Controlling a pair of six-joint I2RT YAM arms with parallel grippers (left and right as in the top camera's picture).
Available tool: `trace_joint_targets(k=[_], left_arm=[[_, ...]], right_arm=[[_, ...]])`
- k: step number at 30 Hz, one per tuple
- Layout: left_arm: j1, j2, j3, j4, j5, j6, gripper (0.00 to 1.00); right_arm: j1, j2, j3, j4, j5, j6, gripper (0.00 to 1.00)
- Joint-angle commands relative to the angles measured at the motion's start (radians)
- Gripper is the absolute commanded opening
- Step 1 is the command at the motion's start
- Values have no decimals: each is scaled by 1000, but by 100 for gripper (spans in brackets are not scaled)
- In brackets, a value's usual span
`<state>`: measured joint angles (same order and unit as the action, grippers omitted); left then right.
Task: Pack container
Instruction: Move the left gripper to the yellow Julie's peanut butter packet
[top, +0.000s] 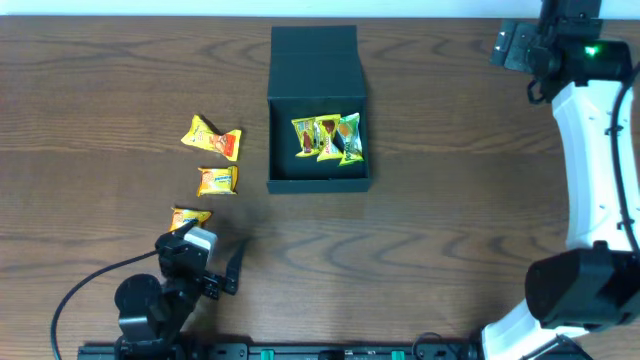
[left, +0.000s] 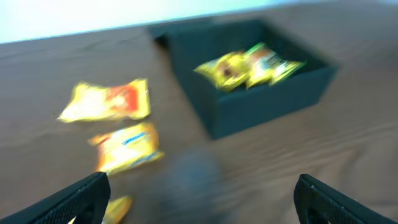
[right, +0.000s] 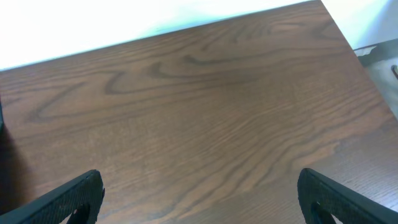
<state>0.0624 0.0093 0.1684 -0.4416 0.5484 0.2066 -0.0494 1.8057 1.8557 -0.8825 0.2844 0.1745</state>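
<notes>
Brown wood-grain surface filled the overhead view. White right arm ran up the right edge, w/ the right tool over bare wood at the far right corner. Its wrist cam showed both fingers spread wide w/ nothing btwn them.

Dark teal container sat at the far middle of the surface, well apart from both tools. Its lid was swung back on the far side, so the box stood open.

Black left arm sat at the near left edge. The left tool pointed twd the container, fingers wide apart, holding nothing. Its wrist cam was blurred.

Inside the container, a cluster of yellow & green snack pkts leaned together across the middle. Approx three, exact count unclear.

Three more lay loose on the surface left of the box. A yellow-orange pkt was farthest and a yellow pkt in the middle. The third pkt was nearest, right at the left tool's wrist & partly hidden by it.
</notes>
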Motion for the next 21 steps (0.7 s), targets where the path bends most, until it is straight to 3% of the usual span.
trace_joint_targets(k=[1, 6, 9, 11, 14, 18, 21], left_arm=[[-4, -6, -8, 21, 188, -113, 96], [-3, -5, -8, 300, 197, -190, 95], [-3, 3, -8, 449, -26, -337, 95], [-3, 33, -5, 495, -51, -350, 96], [-3, 163, 55, 502, -48, -368, 95], [-2, 464, 246, 460, -90, -362, 95], [-2, 711, 425, 369, -142, -468, 95]], right_arm=[[-6, 12, -3, 14, 4, -12, 99], [-6, 12, -3, 37, 3, -11, 99], [-5, 12, -3, 33, -13, -12, 99], [-5, 12, -3, 36, -40, -11, 99], [-5, 12, -3, 48, -57, -11, 99], [-3, 12, -3, 58, -57, -11, 99], [-3, 12, -3, 44, -57, -11, 99]])
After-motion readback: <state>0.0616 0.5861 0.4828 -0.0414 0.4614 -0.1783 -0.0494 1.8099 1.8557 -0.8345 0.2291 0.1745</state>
